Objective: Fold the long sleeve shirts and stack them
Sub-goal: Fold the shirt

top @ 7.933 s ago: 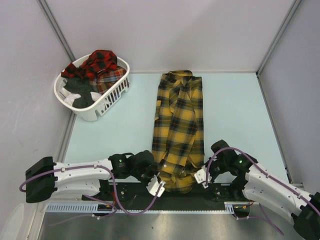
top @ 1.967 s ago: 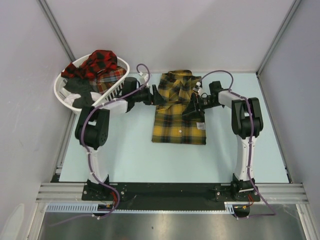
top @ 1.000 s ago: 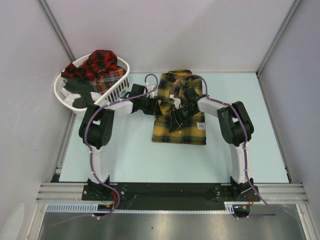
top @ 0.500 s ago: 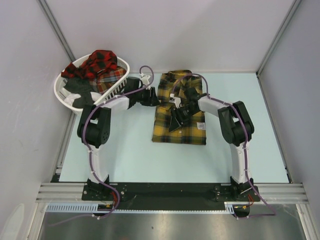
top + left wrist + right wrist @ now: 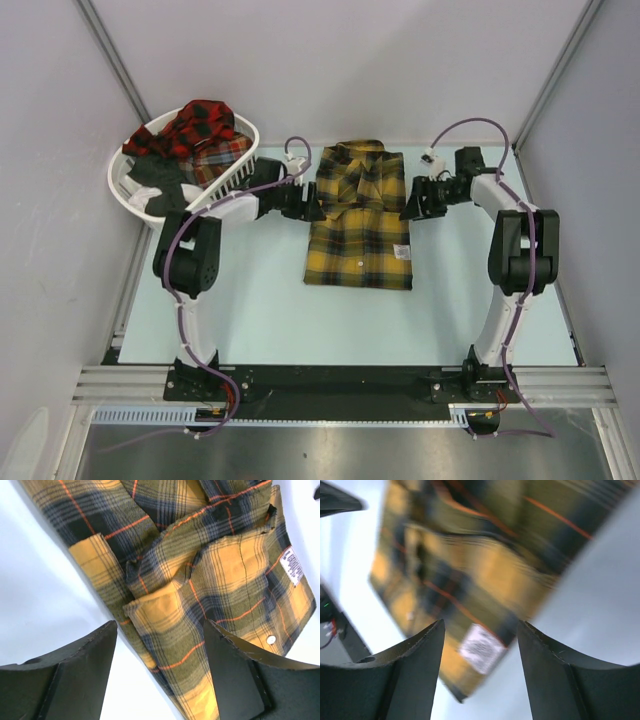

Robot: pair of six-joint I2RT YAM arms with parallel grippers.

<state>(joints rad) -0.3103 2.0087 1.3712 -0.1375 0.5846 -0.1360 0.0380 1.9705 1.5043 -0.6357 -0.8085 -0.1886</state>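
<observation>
Mustard plaid shirt (image 5: 358, 230) lies part folded, upper centre of the surface (image 5: 250, 300). Left claw (image 5: 310, 205) and right claw (image 5: 409, 207) flank it, both open and empty. This fold seems unfinished; next, grip the shirt's side edges with both claws to fold it further.

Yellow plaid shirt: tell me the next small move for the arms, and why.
Probably bring both grippers in to the yellow plaid shirt's side edges and close them on it, to fold it further. The shirt lies only part folded, the right gripper and the left one flank it with open, empty jaws, and a red plaid shirt waits in the basket.
</observation>
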